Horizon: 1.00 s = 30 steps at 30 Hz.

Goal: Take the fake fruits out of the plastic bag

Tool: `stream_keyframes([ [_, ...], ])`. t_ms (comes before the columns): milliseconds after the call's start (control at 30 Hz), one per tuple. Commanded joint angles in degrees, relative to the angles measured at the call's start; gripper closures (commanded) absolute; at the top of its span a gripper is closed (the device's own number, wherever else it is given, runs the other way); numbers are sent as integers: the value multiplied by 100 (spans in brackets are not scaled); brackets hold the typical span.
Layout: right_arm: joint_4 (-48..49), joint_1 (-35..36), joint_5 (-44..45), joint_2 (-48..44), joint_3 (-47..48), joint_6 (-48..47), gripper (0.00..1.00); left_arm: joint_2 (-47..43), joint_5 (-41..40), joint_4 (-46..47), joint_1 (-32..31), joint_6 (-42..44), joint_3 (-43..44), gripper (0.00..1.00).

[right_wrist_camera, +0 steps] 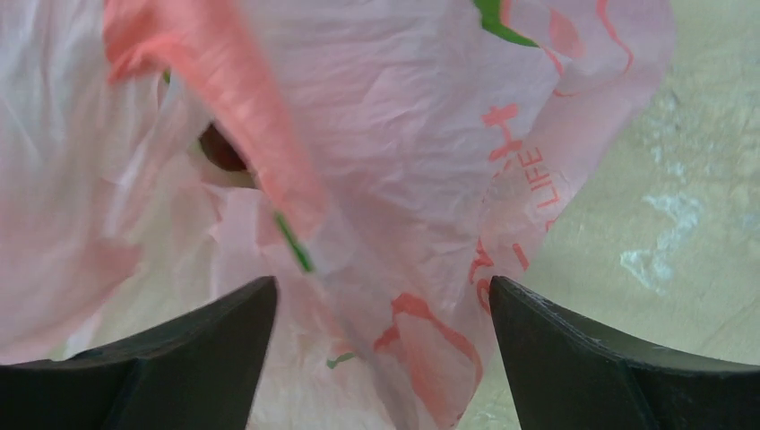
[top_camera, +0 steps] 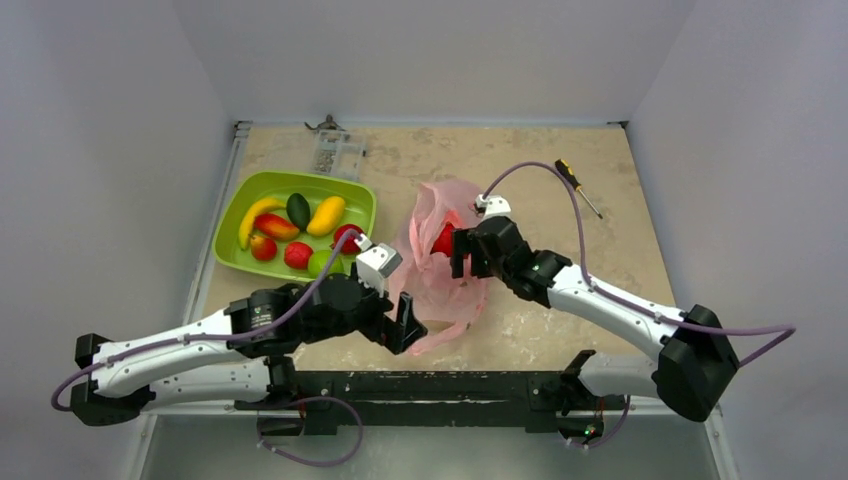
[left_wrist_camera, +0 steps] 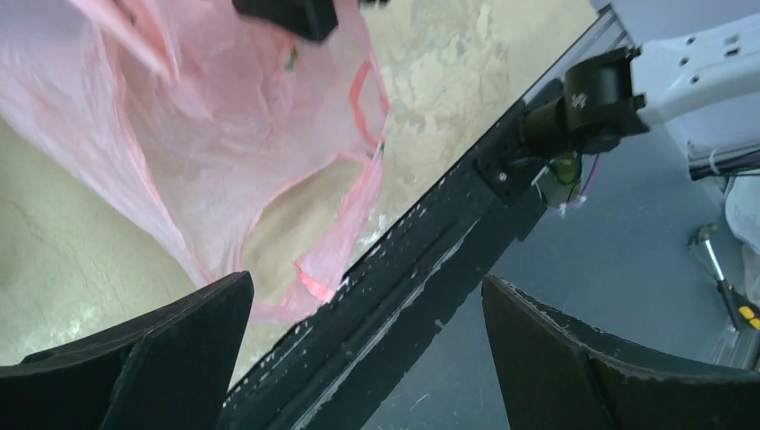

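The pink plastic bag (top_camera: 440, 275) lies crumpled mid-table. A red fake fruit (top_camera: 443, 240) shows through its open top, and a dark red patch (right_wrist_camera: 222, 150) shows inside it in the right wrist view. Several fake fruits (top_camera: 298, 254) lie in the lime-green tray (top_camera: 232, 200), among them a banana (top_camera: 256, 216). My right gripper (top_camera: 462, 255) hangs open over the bag (right_wrist_camera: 421, 134), with loose plastic under its spread fingers (right_wrist_camera: 574, 358). At the bag's near handle (left_wrist_camera: 332, 260), my left gripper (top_camera: 408, 330) stands open and holds nothing.
A screwdriver (top_camera: 578, 187) lies at the back right. A clear plastic piece (top_camera: 337, 155) sits behind the tray. The black base rail (left_wrist_camera: 421, 260) runs along the near table edge, nearer to me than my left fingers. Grey walls close in three sides.
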Motion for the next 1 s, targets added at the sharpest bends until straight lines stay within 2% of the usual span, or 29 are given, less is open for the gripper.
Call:
stream_keyframes([
  [0, 275, -16, 491, -87, -249, 270, 20, 521, 265, 365, 336, 501, 737, 0],
  [67, 281, -15, 544, -319, -426, 291, 32, 1012, 439, 625, 663, 489, 971, 5],
  [167, 483, -19, 350, -669, -704, 282, 52, 1806, 731, 1169, 1044, 474, 1189, 28],
  [267, 504, -15, 274, -808, -815, 401, 73, 2564, 587, 1507, 1069, 684, 1453, 45],
  [400, 579, -16, 227, -902, -982, 555, 92, 3064, 199, 1683, 1081, 616, 1530, 57],
  [500, 616, -15, 186, -922, -1073, 567, 99, 3344, -226, 1742, 1258, 697, 1517, 58],
  [600, 630, -17, 103, -915, -1108, 554, 100, 3822, -61, 1695, 1738, 844, 1763, 59],
  [833, 768, -17, -170, -902, -1345, 686, 100, 5505, 248, 1388, 2908, 1824, 3766, 61],
  [967, 815, -28, -13, -823, -1379, 682, 100, 6707, 299, 238, 3345, 2299, 5234, 66],
])
